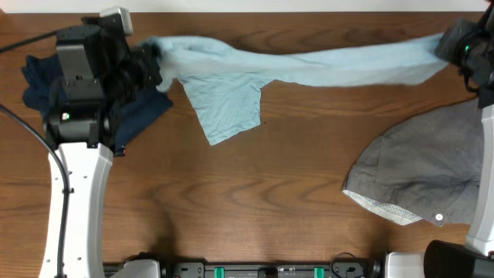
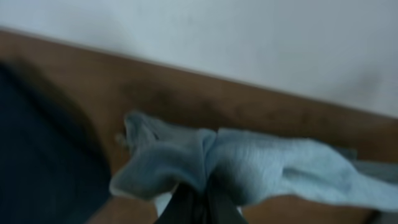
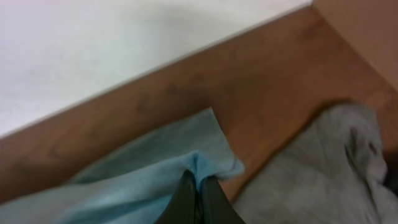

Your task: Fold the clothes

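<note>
A light blue shirt is stretched across the far side of the table between both grippers, one part hanging down onto the wood. My left gripper is shut on its left end, which shows bunched in the left wrist view. My right gripper is shut on its right end, seen in the right wrist view. Both sets of fingers pinch the fabric.
A dark navy garment lies under the left arm at the far left. A grey garment lies in a heap at the right, also in the right wrist view. The wooden table extends toward the near edge.
</note>
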Motion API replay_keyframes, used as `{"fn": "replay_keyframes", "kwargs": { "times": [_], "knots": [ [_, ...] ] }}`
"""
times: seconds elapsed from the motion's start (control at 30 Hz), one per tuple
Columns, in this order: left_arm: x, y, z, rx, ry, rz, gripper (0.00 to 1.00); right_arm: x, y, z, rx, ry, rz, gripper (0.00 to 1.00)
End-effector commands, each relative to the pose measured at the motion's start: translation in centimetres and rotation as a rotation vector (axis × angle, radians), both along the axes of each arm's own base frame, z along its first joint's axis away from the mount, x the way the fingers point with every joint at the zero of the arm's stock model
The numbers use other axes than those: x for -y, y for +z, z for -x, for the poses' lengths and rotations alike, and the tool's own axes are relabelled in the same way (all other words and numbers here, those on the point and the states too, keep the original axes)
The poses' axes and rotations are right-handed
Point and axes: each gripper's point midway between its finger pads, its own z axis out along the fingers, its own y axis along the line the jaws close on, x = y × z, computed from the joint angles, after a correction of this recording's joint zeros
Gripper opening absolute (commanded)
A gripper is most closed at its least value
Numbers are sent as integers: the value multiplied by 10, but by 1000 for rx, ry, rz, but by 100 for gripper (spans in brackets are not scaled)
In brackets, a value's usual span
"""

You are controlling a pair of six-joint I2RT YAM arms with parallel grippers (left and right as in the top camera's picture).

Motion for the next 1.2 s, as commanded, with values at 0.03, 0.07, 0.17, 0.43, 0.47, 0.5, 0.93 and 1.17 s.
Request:
{"fn": "replay_keyframes", "kwargs": {
  "times": [0.03, 0.07, 0.17, 0.43, 0.47, 0.5, 0.93, 1.17],
  "knots": [
    [1, 1, 17, -42, -8, 12, 6, 6, -13, 14, -87, -15, 22, 1],
    [2, -3, 20, -61, -8, 13, 6, 6, -17, 18, -110, -15, 19, 1],
    [2, -4, 26, -79, -9, 14, 6, 5, -22, 24, -142, -15, 14, 1],
    [2, 23, 39, 28, -58, -67, 6, 4, -2, 28, -76, -15, 24, 1],
    [2, 26, 42, 34, -58, -68, 6, 4, 1, 31, -69, -16, 25, 1],
    [3, 28, 47, 38, -57, -68, 7, 3, 5, 35, -61, -15, 26, 1],
    [4, 82, 104, 207, -66, -113, 6, 5, 100, 95, 244, -57, 79, 1],
    [18, 60, 91, 127, -138, -68, 6, 4, 82, 97, 166, -56, 63, 1]
  ]
}}
